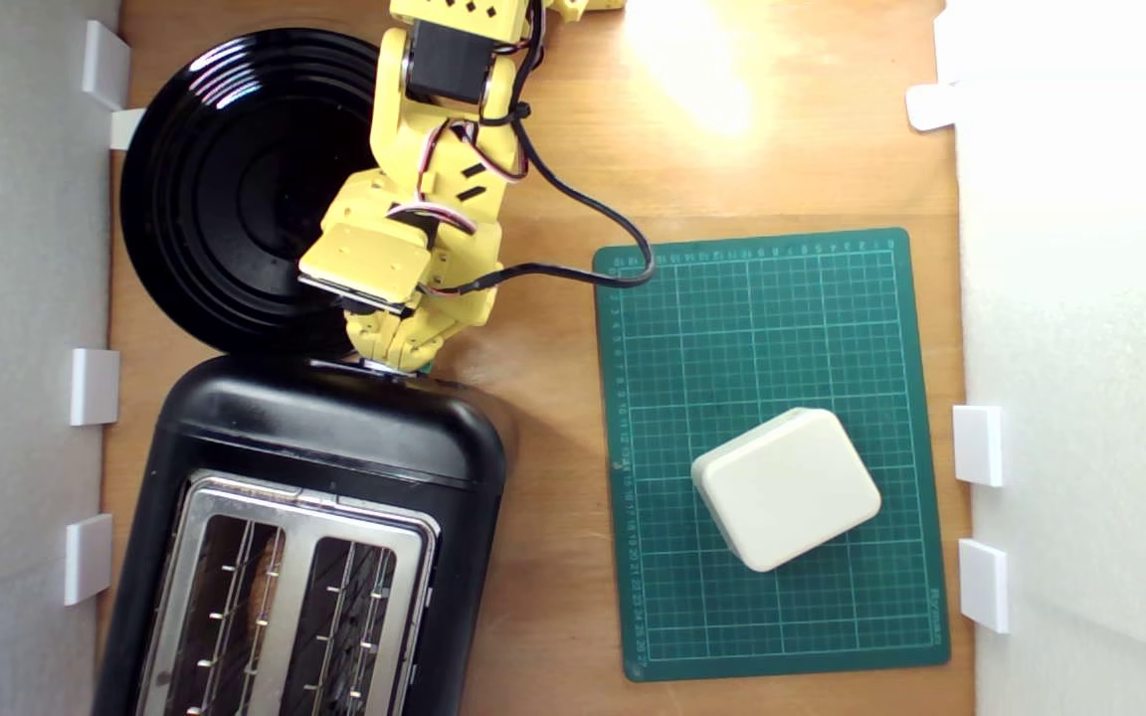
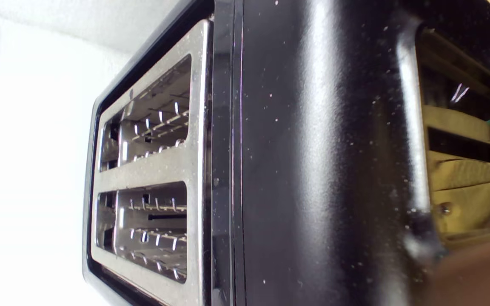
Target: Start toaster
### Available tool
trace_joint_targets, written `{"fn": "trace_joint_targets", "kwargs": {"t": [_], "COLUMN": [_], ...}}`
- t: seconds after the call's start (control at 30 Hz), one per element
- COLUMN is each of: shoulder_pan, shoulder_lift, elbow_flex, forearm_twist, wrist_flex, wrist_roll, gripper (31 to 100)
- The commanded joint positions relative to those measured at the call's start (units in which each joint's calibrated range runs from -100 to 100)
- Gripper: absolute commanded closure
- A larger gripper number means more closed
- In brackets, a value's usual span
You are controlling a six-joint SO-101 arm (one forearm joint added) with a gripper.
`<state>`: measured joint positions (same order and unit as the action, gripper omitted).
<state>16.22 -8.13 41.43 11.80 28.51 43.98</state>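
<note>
- Toaster sits at the lower part of the exterior view's left, black glossy body, silver top frame with 2 slots; something brownish shows in 1 slot in the exterior view, could be bread, too dim to be sure.
- Gripper is at the toaster's end wall, the end nearest the black plate; a speck of teal lever peeks out just beside the yellow fingers.
- Finger state: cannot tell. Tips are hidden under the arm's own body in the exterior view, and the wrist view only shows a yellow reflection in the glossy wall.
- Contact with the lever: cannot tell either, looks touching or just beside.
- Step, my read: arm is at the lever, the push-down itself in hand or about to be.
- Next move calls for a straight press down along the end wall, staying on the small lever so it does not slip off, until it latches.
- Cutting mat with a white box lies well apart at the exterior view's right, not involved.
</note>
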Motion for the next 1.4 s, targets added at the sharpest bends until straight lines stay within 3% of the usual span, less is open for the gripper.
{"fn": "trace_joint_targets", "kwargs": {"t": [0.0, 0.13, 0.33, 0.97, 1.37], "shoulder_pan": [0.1, 0.1, 0.1, 0.0, 0.0], "shoulder_lift": [8.8, 9.2, 10.3, 8.5, 7.6], "elbow_flex": [3.1, 7.3, 10.1, 6.1, -4.9], "forearm_twist": [-0.4, 0.2, 4.7, 3.7, 3.6], "wrist_flex": [-1.0, -7.2, -12.0, -11.3, 3.9], "wrist_roll": [-0.7, -1.2, -4.0, -4.5, -4.5], "gripper": [98.9, 98.9, 98.9, 98.9, 98.9]}}
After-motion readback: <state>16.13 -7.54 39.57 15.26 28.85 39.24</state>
